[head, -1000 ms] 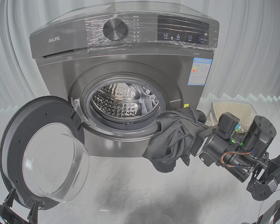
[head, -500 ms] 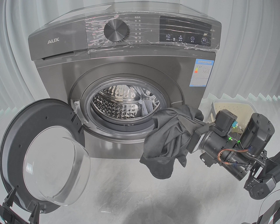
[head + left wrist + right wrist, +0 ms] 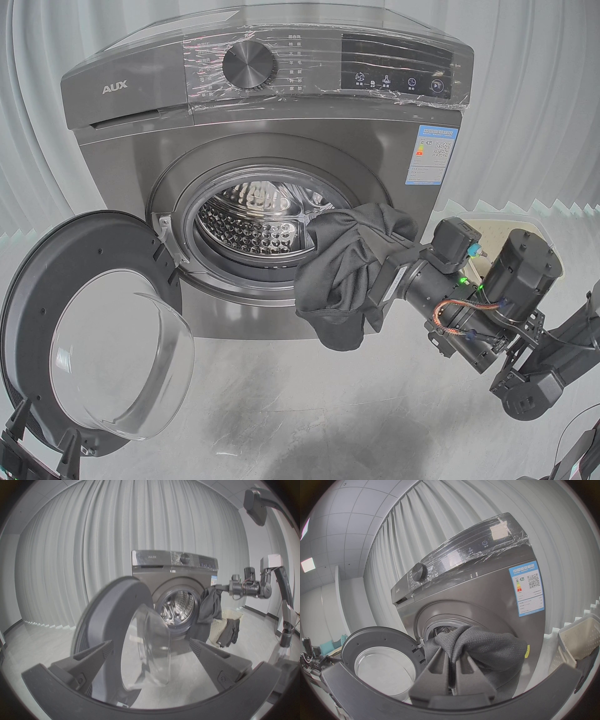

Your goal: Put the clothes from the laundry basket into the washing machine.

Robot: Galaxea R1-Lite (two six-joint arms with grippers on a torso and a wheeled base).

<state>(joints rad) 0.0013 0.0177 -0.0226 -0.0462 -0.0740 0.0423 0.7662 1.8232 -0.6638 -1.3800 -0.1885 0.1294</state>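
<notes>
In the head view the washer [image 3: 125,156] fills the upper half of the frame. Its round door [image 3: 69,269] stands wide open at lower left, and the steel drum [image 3: 262,219] shows in the centre. The right gripper [image 3: 452,661] comes in from the right of the frame and sits at the right side of the drum's mouth, its fingers [image 3: 437,670] clamped tight on a dark cloth [image 3: 347,269]. The cloth bunches over the gripper, and its top fold lies across the mouth's right edge. The rest hangs in folds in front of the lower right rim. It seems to touch the rim there, though the folds hide the contact. Its lowest fold hangs clear of the floor [image 3: 312,406]. Behind the right arm, at the right of the frame, a strip of the cream basket [image 3: 500,220] shows beside the washer. The left wrist view shows the basket standing on the floor just beside the washer, with more dark clothes [image 3: 229,631] draped over its side. The left gripper [image 3: 150,641] sits low in the bottom left corner of the head view, near the door's lower edge, its fingers [image 3: 218,664] spread wide apart.
</notes>
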